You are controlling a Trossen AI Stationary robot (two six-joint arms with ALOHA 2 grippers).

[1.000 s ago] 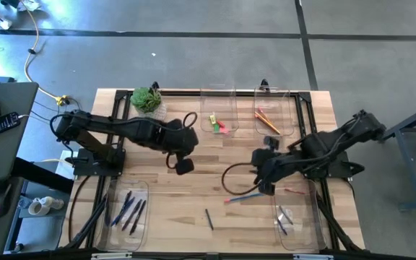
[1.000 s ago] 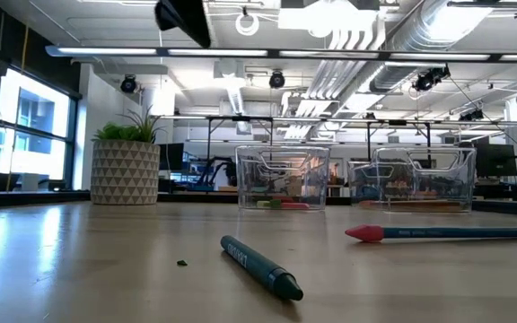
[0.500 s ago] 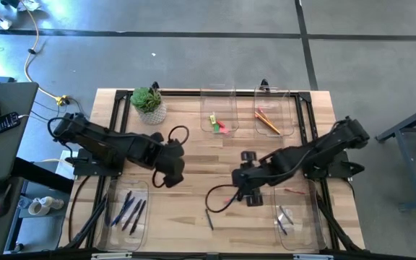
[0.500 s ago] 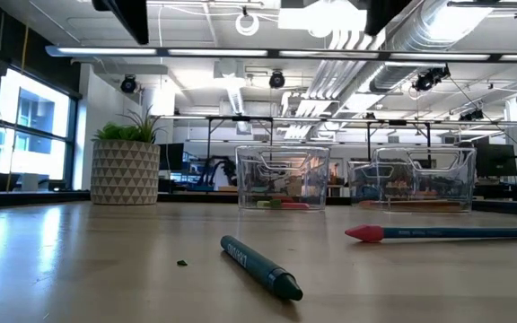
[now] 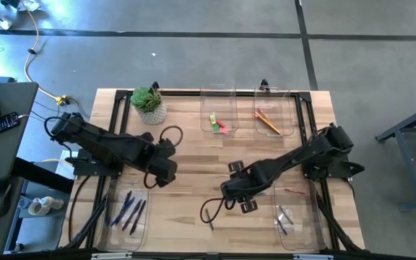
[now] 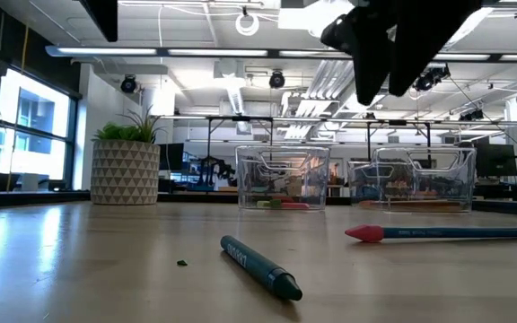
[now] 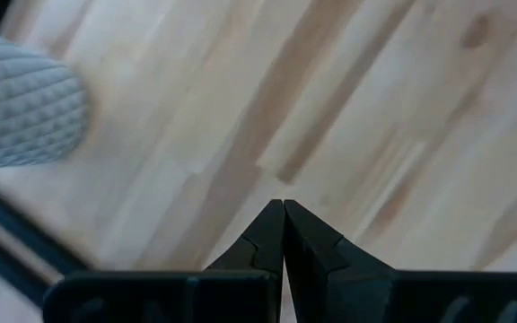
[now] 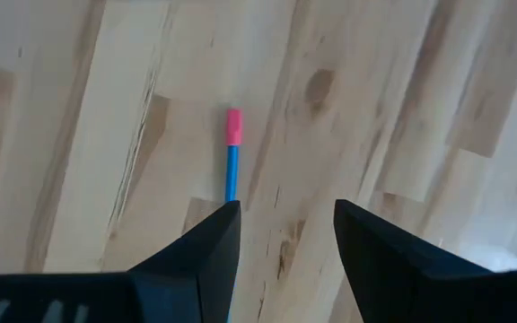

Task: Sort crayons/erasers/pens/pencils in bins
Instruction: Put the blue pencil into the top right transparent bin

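Bins (image 5: 219,110), four clear plastic trays, part-filled. Blue stick with pink end (image 8: 232,157) and dark teal crayon (image 6: 260,266) lie unsorted between them. Right gripper (image 8: 281,238) spread, empty, above stick; left gripper (image 7: 284,235) clenched, empty.

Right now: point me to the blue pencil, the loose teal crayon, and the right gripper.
blue pencil (image 8: 232,170): right wrist view, on the blue shaft below its pink end.
teal crayon (image 6: 258,266): low view, mid-body.
right gripper (image 8: 281,247): right wrist view, gap midway between the open fingertips.
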